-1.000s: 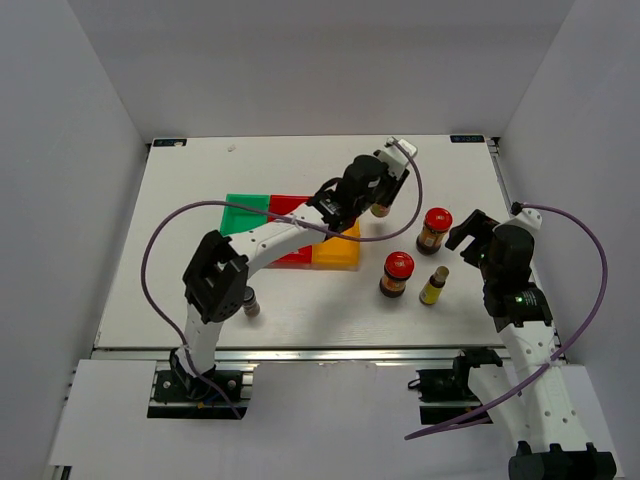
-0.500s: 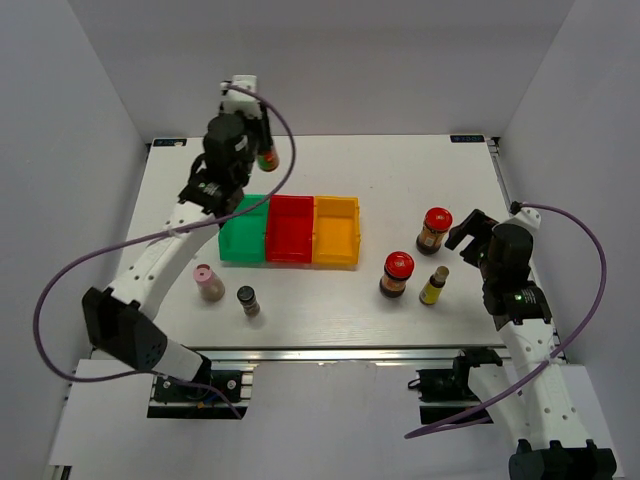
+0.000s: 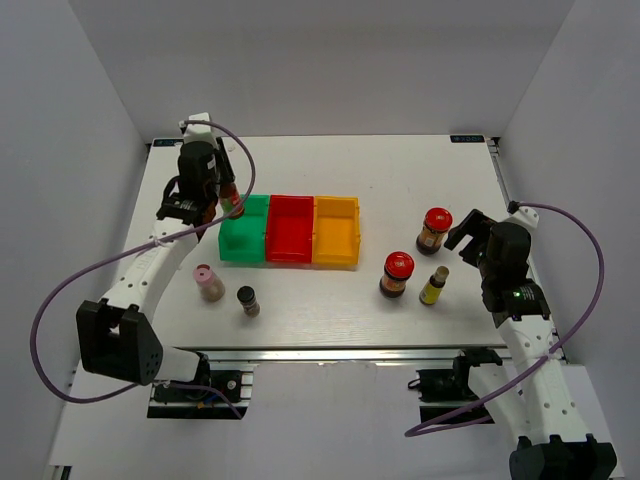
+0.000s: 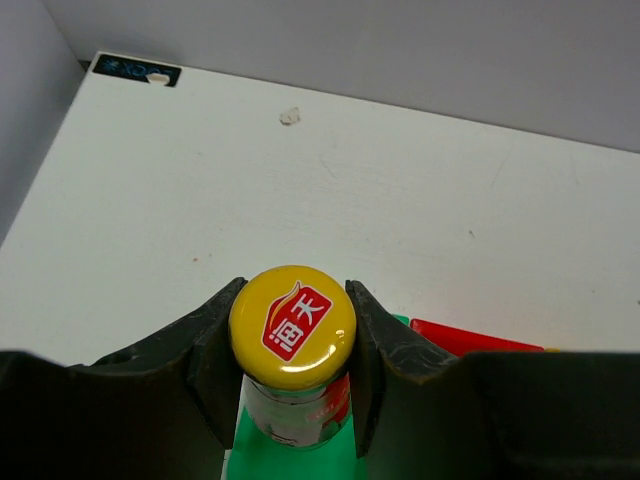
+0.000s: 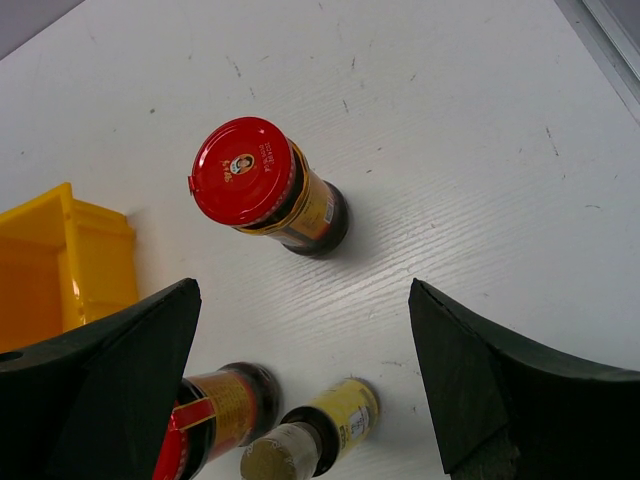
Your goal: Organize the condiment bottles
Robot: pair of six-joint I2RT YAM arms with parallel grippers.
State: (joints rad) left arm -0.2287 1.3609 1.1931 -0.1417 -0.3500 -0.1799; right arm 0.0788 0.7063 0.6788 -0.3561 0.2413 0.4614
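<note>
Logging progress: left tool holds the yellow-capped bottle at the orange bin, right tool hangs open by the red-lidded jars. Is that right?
Only the bin is wrong: the left tool holds the yellow-capped bottle at the green bin, not the orange bin, as the left wrist view shows. The right tool does hang open by the red-lidded jars.

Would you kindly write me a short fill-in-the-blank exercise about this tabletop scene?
1. The left hand is shut on the bottle with the ____ cap.
2. The ____ bin stands between the green bin and the orange bin.
3. The right hand holds nothing; its jaws stand ____.
4. In the top view, the pink shaker stands ____ of the small dark shaker.
Missing words: yellow; red; open; left.
</note>
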